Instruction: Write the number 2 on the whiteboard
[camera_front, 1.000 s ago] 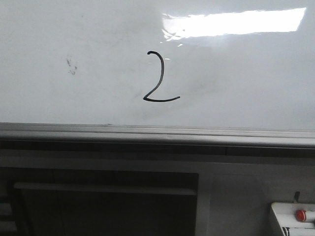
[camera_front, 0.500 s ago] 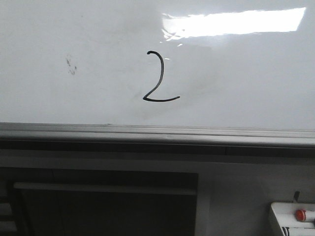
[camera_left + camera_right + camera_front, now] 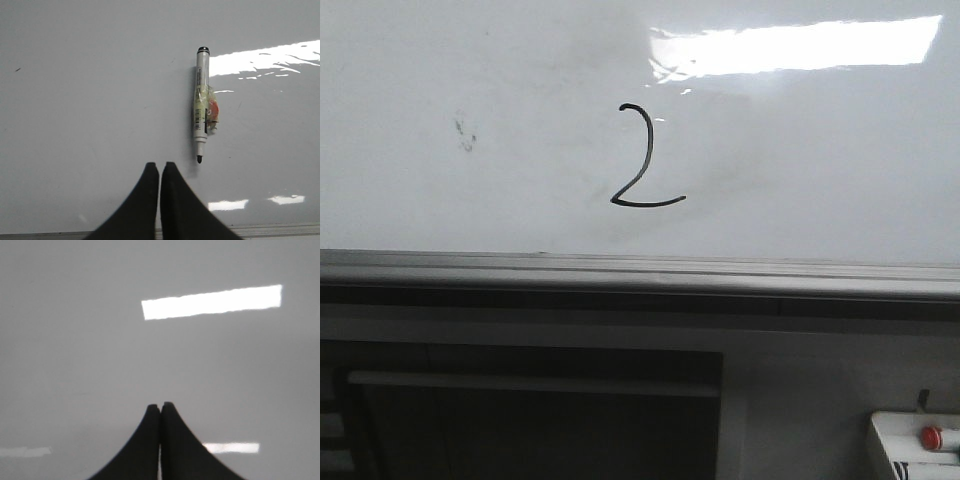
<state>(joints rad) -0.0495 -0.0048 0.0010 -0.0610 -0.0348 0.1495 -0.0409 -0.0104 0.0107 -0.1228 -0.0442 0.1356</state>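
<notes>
A thin black number 2 (image 3: 645, 160) stands on the glossy whiteboard (image 3: 820, 180) in the front view, above the grey bottom rail (image 3: 640, 272). No gripper shows in that view. In the left wrist view my left gripper (image 3: 159, 165) is shut and empty above a white surface (image 3: 75, 100). A white marker pen (image 3: 201, 105) with tape round its middle lies uncapped on that surface, tip close to the right of the fingertips, not touching them. In the right wrist view my right gripper (image 3: 160, 405) is shut and empty over a plain white surface (image 3: 75, 340).
A faint dark smudge (image 3: 465, 135) marks the board left of the digit. A bright light reflection (image 3: 800, 45) lies at the board's upper right. Below the rail is a dark cabinet panel (image 3: 530, 420). A white tray holding markers, one with a red end (image 3: 930, 437), sits at the lower right.
</notes>
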